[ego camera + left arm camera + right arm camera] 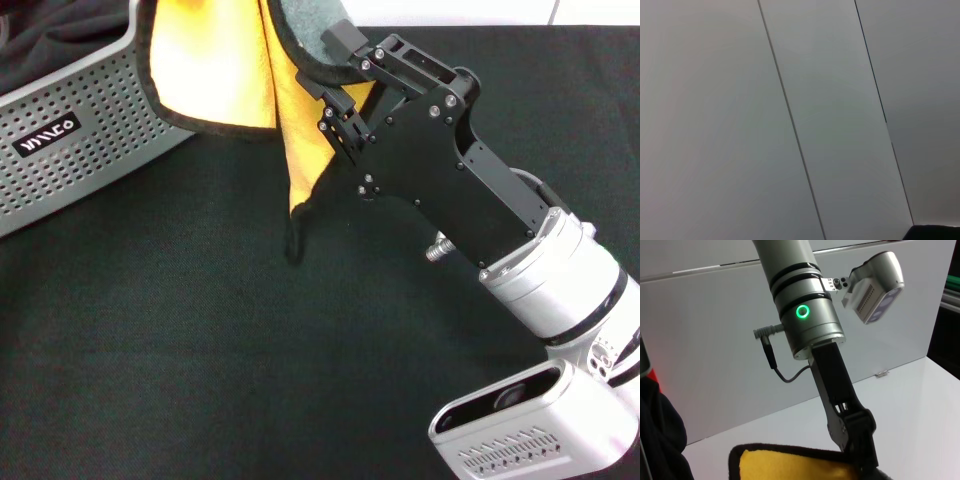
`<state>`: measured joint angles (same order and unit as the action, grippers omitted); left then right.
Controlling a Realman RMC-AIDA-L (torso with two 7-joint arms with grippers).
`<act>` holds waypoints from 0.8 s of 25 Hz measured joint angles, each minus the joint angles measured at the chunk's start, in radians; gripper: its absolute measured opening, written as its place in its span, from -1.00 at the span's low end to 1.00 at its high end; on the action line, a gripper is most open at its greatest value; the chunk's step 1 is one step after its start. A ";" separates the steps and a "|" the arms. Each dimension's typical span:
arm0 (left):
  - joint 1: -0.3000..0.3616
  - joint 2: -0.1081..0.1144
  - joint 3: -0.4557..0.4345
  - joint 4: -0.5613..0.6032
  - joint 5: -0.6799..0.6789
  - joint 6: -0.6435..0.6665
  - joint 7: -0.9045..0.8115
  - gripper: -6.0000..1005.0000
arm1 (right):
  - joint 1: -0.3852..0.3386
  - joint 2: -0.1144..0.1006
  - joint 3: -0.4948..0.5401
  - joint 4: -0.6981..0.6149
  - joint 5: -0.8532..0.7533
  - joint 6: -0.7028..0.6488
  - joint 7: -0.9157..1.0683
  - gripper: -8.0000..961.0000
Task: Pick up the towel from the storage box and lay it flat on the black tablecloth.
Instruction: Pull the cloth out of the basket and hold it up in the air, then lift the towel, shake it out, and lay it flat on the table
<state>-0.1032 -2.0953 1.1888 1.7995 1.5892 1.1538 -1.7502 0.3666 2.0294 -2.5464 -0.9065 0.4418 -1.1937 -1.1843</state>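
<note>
Right, the black tablecloth (200, 350) fills nearly the whole head view, spread flat under everything. Up in the far left corner sits the storage box (90, 140), grey perforated wall and black label facing us, with dark fabric (50, 40) bundled inside it. Over on the right, the right arm (540, 270) reaches diagonally in from the near corner, silver wrist and black bracket. The towel (215, 65) is up in the air, yellow face showing, black hem along its edges and a patch of grey reverse at the top; it hangs just beside the box's near corner, its lowest tip dangling down towards the cloth. The right gripper (340, 115) is closing its fingers on a fold of that towel. The right wrist view catches a yellow corner (790, 467) below a black finger. The left gripper shows only in the right wrist view; its wrist camera shows only pale wall panels (790, 120).
</note>
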 joint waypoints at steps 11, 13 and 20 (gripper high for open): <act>-0.001 0.000 0.004 -0.017 0.001 0.007 0.001 -0.93 | 0.024 0.000 0.000 0.004 0.021 0.047 0.059 -0.61; 0.003 0.001 0.010 -0.037 0.001 0.008 0.012 -0.93 | 0.022 0.000 0.000 0.005 0.022 0.044 0.095 -0.73; 0.011 0.002 0.024 -0.171 0.002 0.039 0.095 -0.92 | -0.009 0.000 0.007 -0.014 0.026 0.012 0.222 -0.98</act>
<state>-0.0924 -2.0938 1.2131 1.6288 1.5908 1.1933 -1.6556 0.3581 2.0293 -2.5395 -0.9202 0.4678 -1.1815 -0.9618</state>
